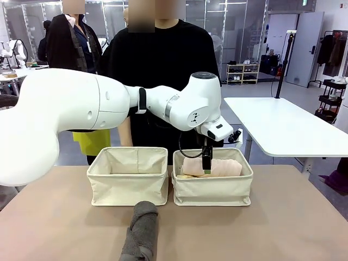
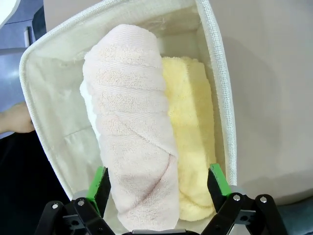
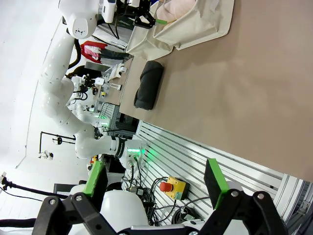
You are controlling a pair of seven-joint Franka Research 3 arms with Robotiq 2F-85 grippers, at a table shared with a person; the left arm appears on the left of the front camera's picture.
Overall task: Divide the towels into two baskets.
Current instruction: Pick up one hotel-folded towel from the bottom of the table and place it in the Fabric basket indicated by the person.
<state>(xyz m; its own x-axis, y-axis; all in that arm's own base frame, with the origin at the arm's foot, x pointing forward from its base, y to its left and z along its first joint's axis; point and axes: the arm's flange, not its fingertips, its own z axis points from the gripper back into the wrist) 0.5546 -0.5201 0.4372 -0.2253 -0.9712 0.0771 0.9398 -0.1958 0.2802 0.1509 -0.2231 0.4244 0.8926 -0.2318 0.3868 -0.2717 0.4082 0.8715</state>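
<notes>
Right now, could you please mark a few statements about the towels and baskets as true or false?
The pink towel lies in a basket beside the yellow towel. True.
The dark grey towel is inside a basket. False: it lies on the table.
The left gripper is shut on the pink towel. False: its jaws stand open above it.
The right gripper is open and holds nothing. True.

Spread wide, the gripper [image 2: 159,184] straddles the near ends of the pink towel [image 2: 129,122] and yellow towel [image 2: 191,137] lying together in the basket [image 2: 221,88].
</notes>
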